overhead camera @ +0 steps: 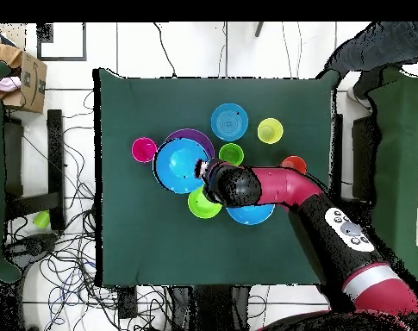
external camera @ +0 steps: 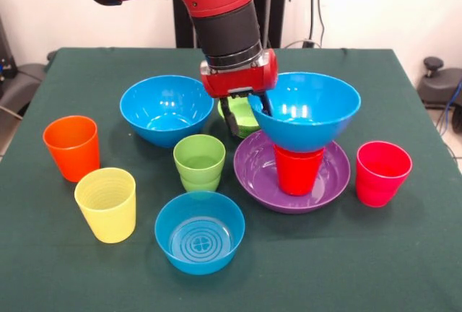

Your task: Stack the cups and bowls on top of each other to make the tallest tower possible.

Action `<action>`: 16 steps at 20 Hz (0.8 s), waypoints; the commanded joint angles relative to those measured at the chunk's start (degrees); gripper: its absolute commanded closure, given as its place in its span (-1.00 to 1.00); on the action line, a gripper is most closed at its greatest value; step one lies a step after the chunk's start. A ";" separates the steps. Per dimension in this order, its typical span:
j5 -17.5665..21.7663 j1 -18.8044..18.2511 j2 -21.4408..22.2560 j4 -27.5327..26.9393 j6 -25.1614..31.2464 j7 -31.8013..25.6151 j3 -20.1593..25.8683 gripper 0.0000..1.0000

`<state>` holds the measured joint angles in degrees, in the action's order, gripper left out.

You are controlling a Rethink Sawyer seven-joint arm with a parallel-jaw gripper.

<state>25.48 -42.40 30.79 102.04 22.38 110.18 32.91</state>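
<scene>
My gripper (external camera: 245, 115) stands at the left rim of a large blue bowl (external camera: 307, 113). Its fingers look apart, one outside the rim (external camera: 231, 120) and one inside. This bowl sits level on the red cup (external camera: 297, 171), which stands in the wide purple bowl (external camera: 325, 182). In the overhead view the gripper (overhead camera: 204, 171) is at the edge of that blue bowl (overhead camera: 177, 164), over the purple bowl (overhead camera: 191, 134). The small green bowl (external camera: 244, 115) lies behind the gripper. The second large blue bowl (external camera: 166, 110) sits to the left.
Loose on the green cloth are an orange cup (external camera: 72, 147), a yellow cup (external camera: 107, 204), a light green cup (external camera: 199, 162), a small blue ringed bowl (external camera: 200, 232) and a pinkish-red cup (external camera: 381, 173). The arm (overhead camera: 281, 190) crosses over the second blue bowl (overhead camera: 251, 215).
</scene>
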 commanded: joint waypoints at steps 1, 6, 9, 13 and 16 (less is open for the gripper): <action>-1.27 0.89 5.57 0.73 12.31 -2.33 -2.00 -1.00; -4.10 -0.37 10.60 3.80 17.41 -2.60 -0.06 -1.00; -4.56 -0.29 11.12 4.20 17.81 -2.09 0.29 -1.00; -4.46 -0.14 10.39 3.68 16.91 -1.72 0.47 -1.00; -4.42 -0.05 9.92 3.16 16.78 -2.14 0.46 -1.00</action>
<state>21.30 -42.91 41.16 103.74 34.96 110.18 32.81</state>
